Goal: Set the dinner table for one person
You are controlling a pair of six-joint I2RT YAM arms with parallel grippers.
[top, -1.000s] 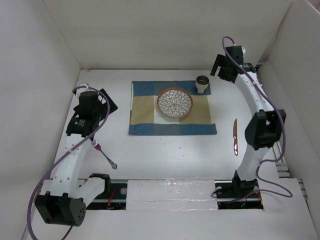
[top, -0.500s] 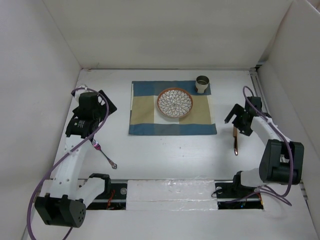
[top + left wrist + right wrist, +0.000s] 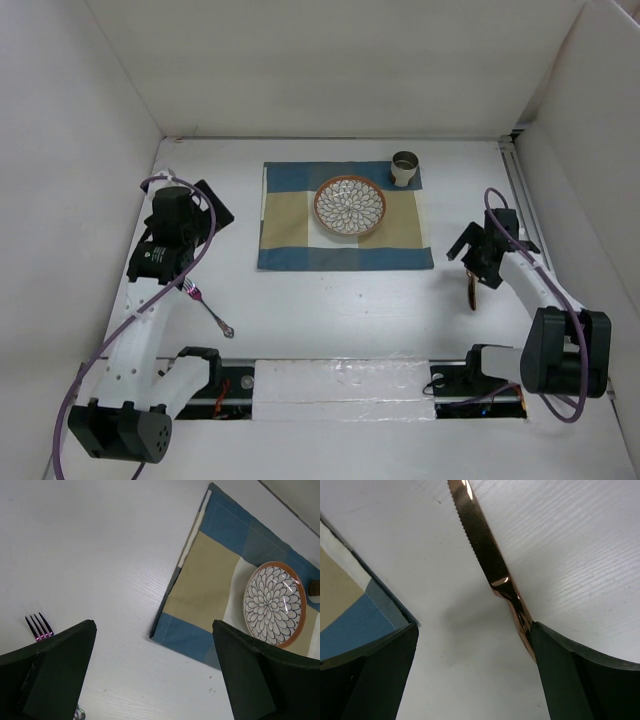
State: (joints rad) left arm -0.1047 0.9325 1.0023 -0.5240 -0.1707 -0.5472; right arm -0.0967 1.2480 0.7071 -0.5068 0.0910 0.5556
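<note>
Looks like the knife-fetching step is happening: the right gripper [image 3: 474, 626] is hanging over the knife [image 3: 485, 555] with its jaws spread as wide as they go and nothing in them. The knife is lying flat on the table [image 3: 340, 300] near its right edge, apart from the mat [image 3: 300, 250], which is sitting mid-table toward the far edge with the plate [image 3: 350, 205] on it and the cup [image 3: 405, 167] at its far right corner. The left gripper [image 3: 154, 625] is also gaping and empty, hanging above the fork [image 3: 208, 308] by the left edge. Next I'm guessing it needs to drop, straddle that thin handle squarely and pinch.
</note>
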